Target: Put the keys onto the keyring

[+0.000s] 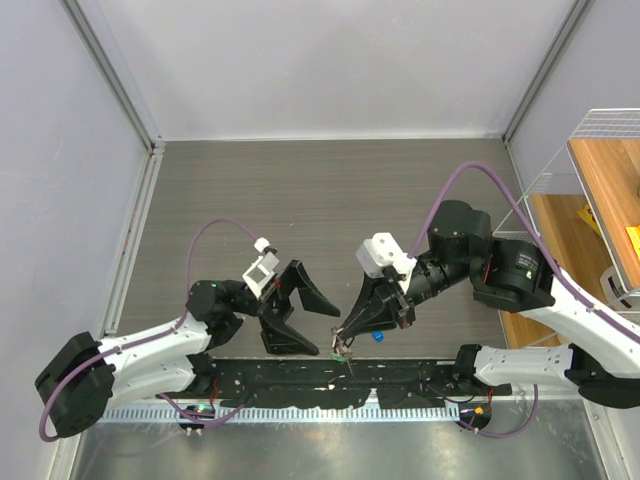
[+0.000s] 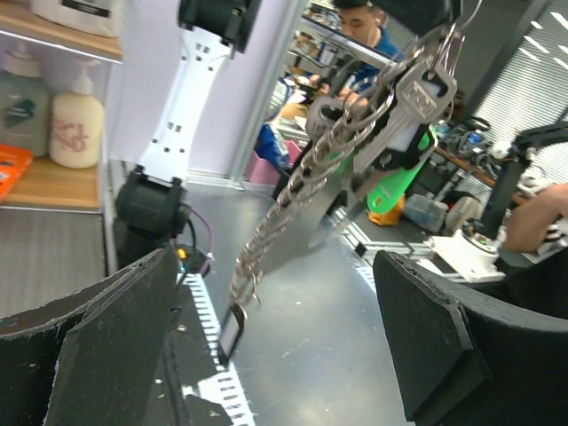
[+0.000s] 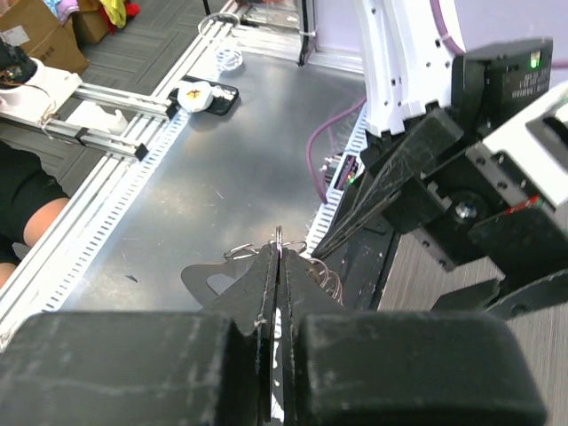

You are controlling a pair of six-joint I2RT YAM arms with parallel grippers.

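Dark grey table [image 1: 300, 190] (blue key [image 1: 378, 337] near front edge)

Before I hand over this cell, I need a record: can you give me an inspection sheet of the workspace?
Surface: dark grey table.
Job's things: keyring with keys hangs from the right hand; blue-headed key lies on the table nearby.
Clutter: nothing seen.
Hands: right hand shut on the keyring; left hand open, facing it.
Cables: purple cables arch above the table.
Surroundings: wooden shelf at the right.

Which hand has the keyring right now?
The right hand, shut on the keyring with keys dangling; the left hand stands wide open, holding nothing.
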